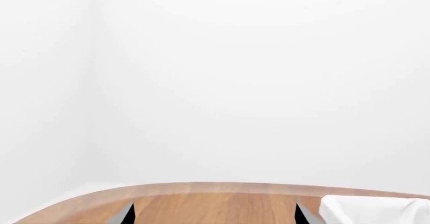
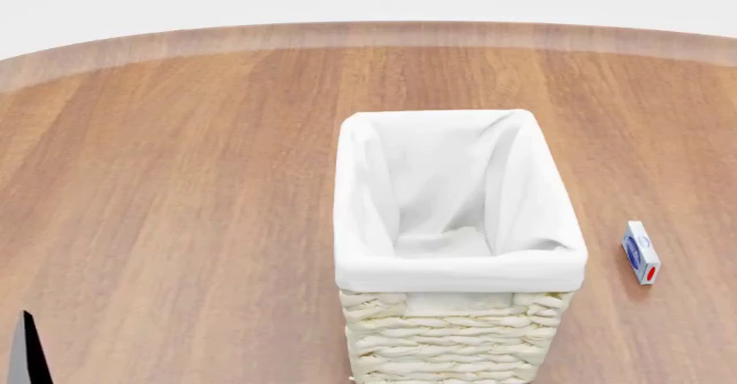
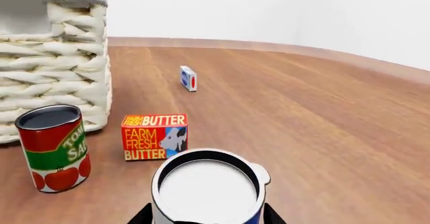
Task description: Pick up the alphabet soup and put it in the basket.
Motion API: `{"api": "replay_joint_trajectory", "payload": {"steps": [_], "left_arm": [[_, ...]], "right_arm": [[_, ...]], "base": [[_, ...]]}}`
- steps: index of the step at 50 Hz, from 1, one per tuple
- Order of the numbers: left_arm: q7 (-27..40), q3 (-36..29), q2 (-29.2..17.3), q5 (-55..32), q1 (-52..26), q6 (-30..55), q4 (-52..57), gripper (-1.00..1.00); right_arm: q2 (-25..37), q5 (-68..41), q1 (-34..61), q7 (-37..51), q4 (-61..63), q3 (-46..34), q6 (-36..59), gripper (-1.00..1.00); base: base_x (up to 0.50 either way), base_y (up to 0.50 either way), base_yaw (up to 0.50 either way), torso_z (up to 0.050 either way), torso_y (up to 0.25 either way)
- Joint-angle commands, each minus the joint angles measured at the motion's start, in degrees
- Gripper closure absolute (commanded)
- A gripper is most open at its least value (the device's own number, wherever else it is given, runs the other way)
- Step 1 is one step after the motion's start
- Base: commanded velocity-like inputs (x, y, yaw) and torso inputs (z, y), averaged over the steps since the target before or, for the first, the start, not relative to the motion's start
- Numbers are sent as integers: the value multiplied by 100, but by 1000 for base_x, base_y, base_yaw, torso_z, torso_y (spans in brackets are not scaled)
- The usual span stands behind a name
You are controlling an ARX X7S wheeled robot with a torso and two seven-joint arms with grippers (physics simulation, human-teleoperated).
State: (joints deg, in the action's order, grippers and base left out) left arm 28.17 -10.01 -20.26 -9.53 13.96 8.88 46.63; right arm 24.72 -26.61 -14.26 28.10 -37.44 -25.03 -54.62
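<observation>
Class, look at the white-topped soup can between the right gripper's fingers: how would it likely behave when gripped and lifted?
The alphabet soup looks rigid, so it probably won't deform when squeezed. Its round, smooth-looking wall might slip or twist between flat fingers. Standing upright, it seems stable, but laid sideways it would likely roll.

I am in a bare simulated test room, more lab than home. A round wooden table [image 2: 173,185] fills my head view, with blank white walls [image 1: 255,83] behind it. On it sit only grocery props: a wicker basket [image 2: 455,332], a tomato can [image 3: 54,148], a butter box [image 3: 154,136], a soup can [image 3: 208,189] and a small blue-and-white box [image 2: 640,252].
</observation>
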Motion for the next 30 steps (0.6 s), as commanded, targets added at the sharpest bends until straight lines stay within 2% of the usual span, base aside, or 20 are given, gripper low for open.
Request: {"api": "replay_joint_trajectory", "payload": {"steps": [1,6,12,20,30], "left_arm": [[24,-32,-17,-14,-23,16,-25,-100],[31,-28,-23,-48,-37,20,-52,-100],[44,-33,-36,-63,-41,23,-61,-100],[62,-13,-54,-120,-48,37,-54,-100],[87,1,-82,-151,-55,46,-50,-100]], "right_arm": [[701,880,-520,937,2339,378,922,100],[1281,1159,-927,1457,3956,710,1509,100],[1723,1313,-1280,1808,5002,1059,1924,100],[2280,1291,-1946,2275,6108,1787,2146,100],[2633,1214,-2112,2474,6778,2194,2567,100]], "base": [[0,0,0,0,10],[0,0,0,0,0],[0,0,0,0,0],[0,0,0,0,0],[0,0,0,0,1]]}}
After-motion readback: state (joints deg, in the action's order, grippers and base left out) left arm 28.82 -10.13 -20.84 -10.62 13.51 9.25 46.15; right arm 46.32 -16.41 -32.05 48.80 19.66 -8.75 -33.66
